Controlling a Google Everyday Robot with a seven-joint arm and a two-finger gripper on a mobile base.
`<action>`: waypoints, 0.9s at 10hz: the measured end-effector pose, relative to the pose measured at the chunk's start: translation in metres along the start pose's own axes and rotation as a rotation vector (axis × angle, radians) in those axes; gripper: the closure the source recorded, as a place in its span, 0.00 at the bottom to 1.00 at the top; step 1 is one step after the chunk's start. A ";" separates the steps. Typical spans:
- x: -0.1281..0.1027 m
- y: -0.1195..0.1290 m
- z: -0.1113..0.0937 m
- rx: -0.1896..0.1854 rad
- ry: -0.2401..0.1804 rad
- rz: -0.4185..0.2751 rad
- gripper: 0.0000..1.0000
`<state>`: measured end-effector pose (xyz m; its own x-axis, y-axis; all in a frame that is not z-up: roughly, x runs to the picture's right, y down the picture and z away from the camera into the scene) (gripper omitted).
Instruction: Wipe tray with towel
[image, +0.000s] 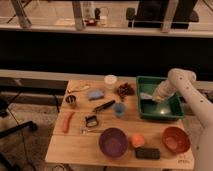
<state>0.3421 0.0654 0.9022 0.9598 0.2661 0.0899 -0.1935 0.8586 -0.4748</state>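
Note:
The dark green tray (170, 114) sits at the table's right side. My gripper (156, 98) reaches down into it from the right on a white arm, its tip low over the tray floor near the left-centre. A small pale towel (146, 96) shows at the gripper's tip against the tray bottom, and the gripper is shut on it. Part of the tray's far right side is hidden behind the arm.
On the wooden table (75, 147): purple bowl (113, 142), orange ball (136, 141), black block (147, 153), reddish-brown bowl (175, 140), white cup (110, 81), light blue cloth (95, 94), blue cup (119, 109), carrot (67, 121), black-handled tool (104, 106), dark cluster (125, 90).

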 end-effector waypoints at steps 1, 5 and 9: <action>0.009 0.011 -0.004 -0.010 0.008 0.006 1.00; 0.036 0.045 -0.019 -0.033 0.042 0.042 1.00; 0.052 0.057 -0.028 -0.032 0.103 0.056 1.00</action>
<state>0.3864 0.1157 0.8550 0.9636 0.2659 -0.0272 -0.2428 0.8285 -0.5047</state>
